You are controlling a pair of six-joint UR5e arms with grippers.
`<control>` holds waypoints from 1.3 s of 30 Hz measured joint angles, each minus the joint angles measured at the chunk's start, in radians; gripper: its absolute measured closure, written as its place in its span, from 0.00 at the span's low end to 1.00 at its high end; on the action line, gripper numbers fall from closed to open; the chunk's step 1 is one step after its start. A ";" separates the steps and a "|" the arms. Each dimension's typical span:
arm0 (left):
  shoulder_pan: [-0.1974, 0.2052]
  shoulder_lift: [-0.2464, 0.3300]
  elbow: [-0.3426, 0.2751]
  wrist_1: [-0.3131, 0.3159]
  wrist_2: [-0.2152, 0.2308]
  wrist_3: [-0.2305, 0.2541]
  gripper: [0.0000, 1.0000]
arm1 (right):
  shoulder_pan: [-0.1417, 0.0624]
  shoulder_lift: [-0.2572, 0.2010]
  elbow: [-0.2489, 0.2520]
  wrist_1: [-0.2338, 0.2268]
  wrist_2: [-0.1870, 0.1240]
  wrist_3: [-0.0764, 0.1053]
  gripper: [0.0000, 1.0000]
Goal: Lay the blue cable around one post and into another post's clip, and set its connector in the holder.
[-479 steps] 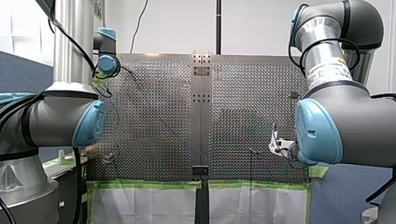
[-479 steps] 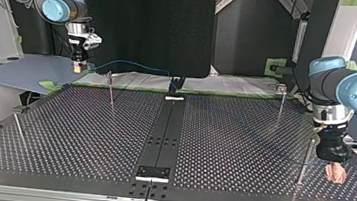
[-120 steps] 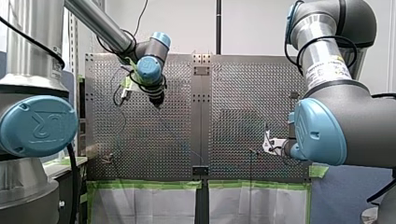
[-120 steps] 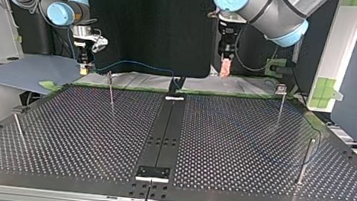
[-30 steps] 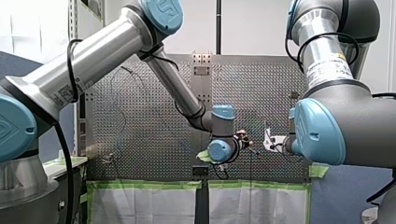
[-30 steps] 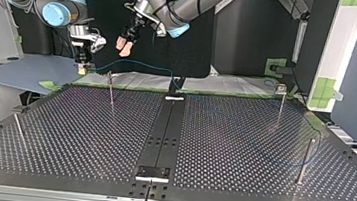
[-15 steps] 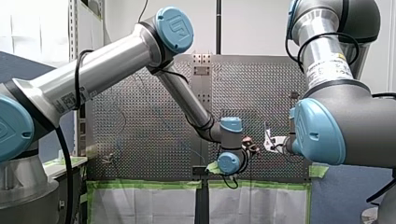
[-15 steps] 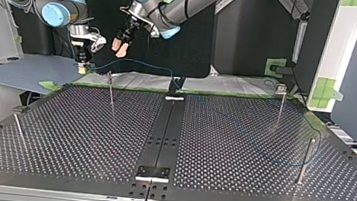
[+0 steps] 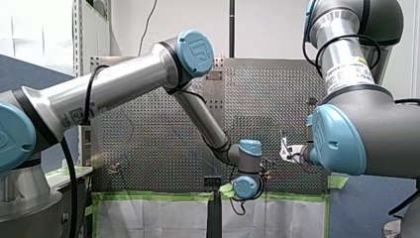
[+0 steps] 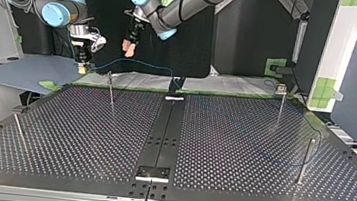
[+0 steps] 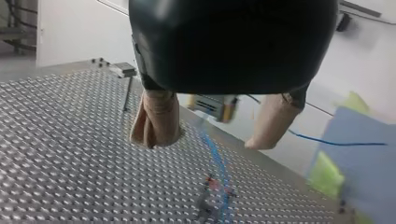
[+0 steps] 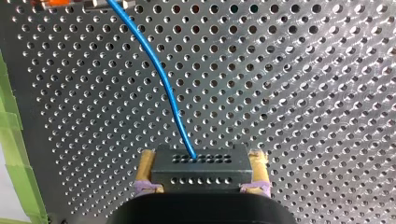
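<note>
Right claw (image 12: 201, 164) clamped on black connector (image 12: 201, 176); blue cable (image 12: 163, 79) leads off over perforated surface (image 12: 303, 93). Left claw (image 11: 201, 140), beige pads (image 11: 156, 119), spread wide, empty, above the surface.

Bright even light, sheen on perforated table (image 12: 327, 56), dark backdrop (image 10: 192, 46).

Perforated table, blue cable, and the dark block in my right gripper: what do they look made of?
Perforated table: metal, brushed grey; light glints between the holes.
Blue cable: smooth glossy sheath, probably plastic; it bends in a soft curve.
Dark block clamped in my right gripper: matte dark grey, probably moulded plastic, possibly coated metal; rows of small holes.
</note>
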 joint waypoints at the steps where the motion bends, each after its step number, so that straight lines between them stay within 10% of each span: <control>1: -0.002 -0.010 0.001 0.002 0.007 -0.008 0.00 | 0.000 0.000 0.000 0.000 0.000 0.000 1.00; 16: 0.000 -0.087 0.012 0.052 -0.022 -0.072 0.00 | 0.001 0.000 0.000 0.003 -0.001 -0.001 1.00; 39: -0.014 -0.088 0.159 -0.058 -0.101 0.072 0.00 | 0.005 0.000 0.000 0.005 -0.004 0.000 1.00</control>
